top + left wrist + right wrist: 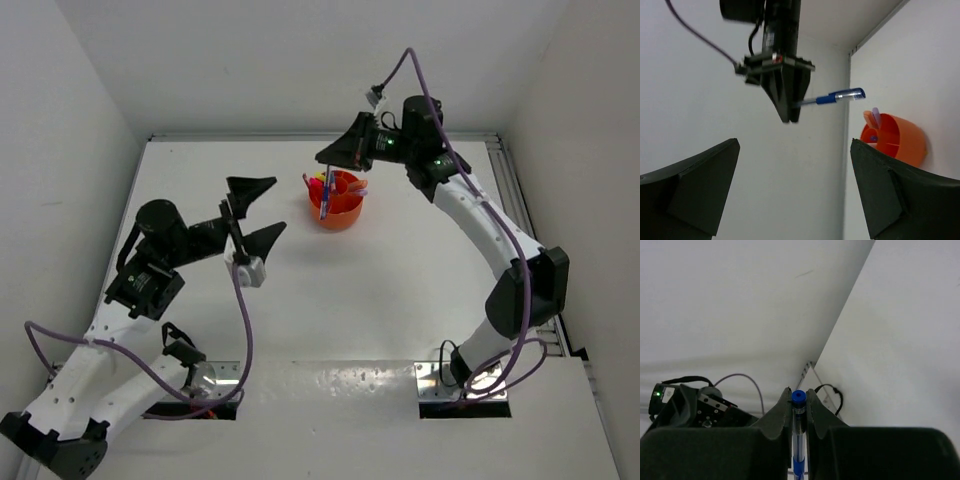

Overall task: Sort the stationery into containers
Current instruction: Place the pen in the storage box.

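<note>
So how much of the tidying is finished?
Nearly done: several pens already stand in the round orange plastic tub, and no loose stationery shows on the white table. The right gripper holds a blue pen above the tub; dropping it in is what remains. The left gripper is open, empty.

Open counter (380, 290) stretches between the left tool (278, 205) and the right tool (322, 160). Near the tip of the right tool's blue pen (325, 197), the orange tub (346, 222), markers (318, 183) protruding, narrows the way down. A wall (300, 70) rises close behind.

One tub (905, 145); one pen (837, 96) outside it
</note>
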Available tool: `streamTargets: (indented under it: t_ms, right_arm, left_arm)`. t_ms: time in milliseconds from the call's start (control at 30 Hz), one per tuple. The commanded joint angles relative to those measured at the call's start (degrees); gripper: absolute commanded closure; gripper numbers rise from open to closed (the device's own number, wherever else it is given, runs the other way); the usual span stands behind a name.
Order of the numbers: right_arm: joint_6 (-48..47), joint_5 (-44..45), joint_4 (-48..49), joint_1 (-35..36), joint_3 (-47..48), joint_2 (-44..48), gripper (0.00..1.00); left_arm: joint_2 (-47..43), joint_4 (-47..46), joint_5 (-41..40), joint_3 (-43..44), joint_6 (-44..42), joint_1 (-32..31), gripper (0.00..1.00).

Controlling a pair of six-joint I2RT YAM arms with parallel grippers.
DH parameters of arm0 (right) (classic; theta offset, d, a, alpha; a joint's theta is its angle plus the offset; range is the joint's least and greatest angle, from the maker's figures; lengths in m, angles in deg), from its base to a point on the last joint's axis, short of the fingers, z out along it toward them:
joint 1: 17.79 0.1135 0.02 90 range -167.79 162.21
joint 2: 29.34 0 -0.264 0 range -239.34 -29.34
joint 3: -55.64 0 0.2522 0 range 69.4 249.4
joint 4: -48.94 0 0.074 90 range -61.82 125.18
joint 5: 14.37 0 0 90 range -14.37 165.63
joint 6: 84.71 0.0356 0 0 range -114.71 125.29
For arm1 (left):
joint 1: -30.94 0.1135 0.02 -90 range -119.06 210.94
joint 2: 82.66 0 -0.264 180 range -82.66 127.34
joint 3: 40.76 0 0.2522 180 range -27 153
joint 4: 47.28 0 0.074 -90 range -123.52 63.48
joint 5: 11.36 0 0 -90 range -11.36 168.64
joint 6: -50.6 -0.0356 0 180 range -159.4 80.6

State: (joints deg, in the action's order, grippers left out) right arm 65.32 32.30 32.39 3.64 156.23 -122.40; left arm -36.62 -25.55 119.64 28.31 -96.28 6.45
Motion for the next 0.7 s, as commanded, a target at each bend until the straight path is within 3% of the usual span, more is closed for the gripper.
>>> streamTargets:
  t_ms: [0,133,200,333,533,667]
  right_arm:
    - [5.4,-4.7,5.0,2.1,-0.4,0.5,1.0]
    - [6.8,-6.2,6.9,3.6,-1.4,0.6,1.0]
    - [7.1,-6.9,6.9,4.4,-1.8,0.9,1.0]
    - [7.3,-8.2,7.1,6.2,-3.0,1.5,1.0]
    - [7.5,-8.5,7.7,7.2,-5.8,1.5,1.0]
    - [8.1,-8.3,7.8,7.4,-5.2,0.7,1.0]
  left_arm:
    - [0.2,2.6,2.0,-1.1,-23.3,-3.8,0.0]
    - [-1.8,-3.7,-0.5,-8.0,-33.1,-7.8,0.05]
    - [-1.3,-2.1,-1.3,-9.1,-37.7,-9.8,0.1]
    - [0.4,-1.6,-2.3,-8.6,-38.7,-11.6,0.16]
    - [-0.5,-10.0,-4.5,-11.4,-37.6,-14.4,0.24]
    - [-0.2,-6.0,-4.2,-10.5,-38.0,-15.3,0.34]
